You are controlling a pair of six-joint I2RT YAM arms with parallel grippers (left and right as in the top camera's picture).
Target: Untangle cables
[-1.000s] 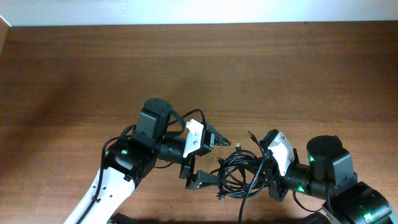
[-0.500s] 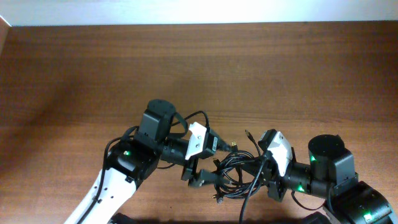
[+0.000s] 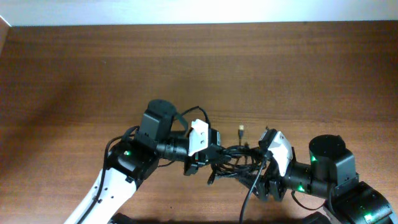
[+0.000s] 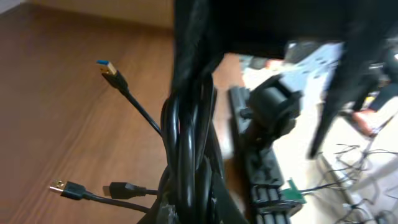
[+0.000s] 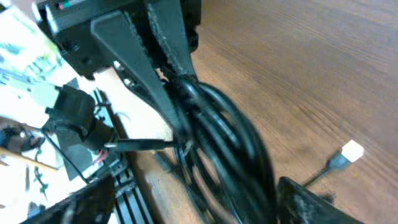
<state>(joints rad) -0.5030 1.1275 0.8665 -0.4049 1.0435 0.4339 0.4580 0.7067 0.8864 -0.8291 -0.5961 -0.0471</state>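
Plainly, everything turns on the line between the two arms. The cables (image 3: 239,160) hang as one dark bundle above the front of the counter (image 3: 93,74). In the overhead view the bundle's long axis runs roughly side to side, from one arm across to the other.

The left gripper (image 3: 210,154) is clenched on the left end of the bundle. In the right wrist view its two black fingers (image 5: 146,59) come together on the thick sheaf of strands. In the left wrist view the same sheaf drops straight away from that grip.

The right gripper (image 3: 263,174) stands at the opposite end with its jaws spread. Its own camera shows its fingers wide apart at the bottom corners, with the strands running between them and nothing pinched.

Loose tails leave the mass. A blue-tipped plug (image 4: 109,67) sticks out to one side, a gold-tipped plug (image 4: 65,188) lies lower down, and a light-coloured plug (image 5: 351,151) trails off on the right arm's side.

The bundle is clear of the counter.

As a judgement, the right arm is the free one and the nearer to the unheld end. Closing it on a single strand there and drawing away along that side-to-side axis, against the left arm's hold, looks like the way to open the knot.
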